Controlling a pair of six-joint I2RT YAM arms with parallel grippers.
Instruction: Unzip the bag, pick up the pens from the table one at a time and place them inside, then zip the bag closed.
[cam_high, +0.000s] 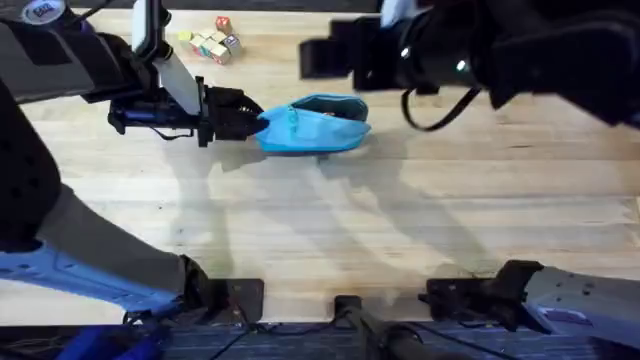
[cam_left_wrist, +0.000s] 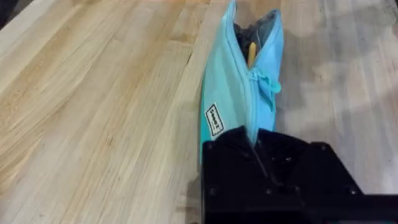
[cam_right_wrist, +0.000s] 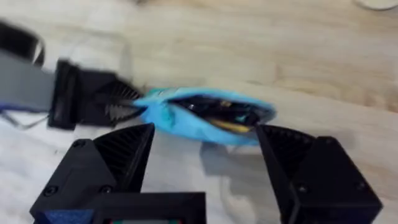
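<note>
The bag (cam_high: 312, 126) lay on the table (cam_high: 330, 230) toward twelve o'clock, its nine o'clock end pinched by the left gripper (cam_high: 255, 120), zip partly open; the right gripper (cam_right_wrist: 205, 155), spread wide and empty above, likely needed the pull tab (cam_left_wrist: 268, 93) drawn steadily.

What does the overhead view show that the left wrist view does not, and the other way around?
Overhead view alone: small coloured blocks far back on the table, and the right arm high above the bag.

Left wrist view alone: a small label on the bag's side and something yellow inside the open mouth.

Both: the light-blue bag, gripped at one end by the left tool, lying on the wooden table.
</note>
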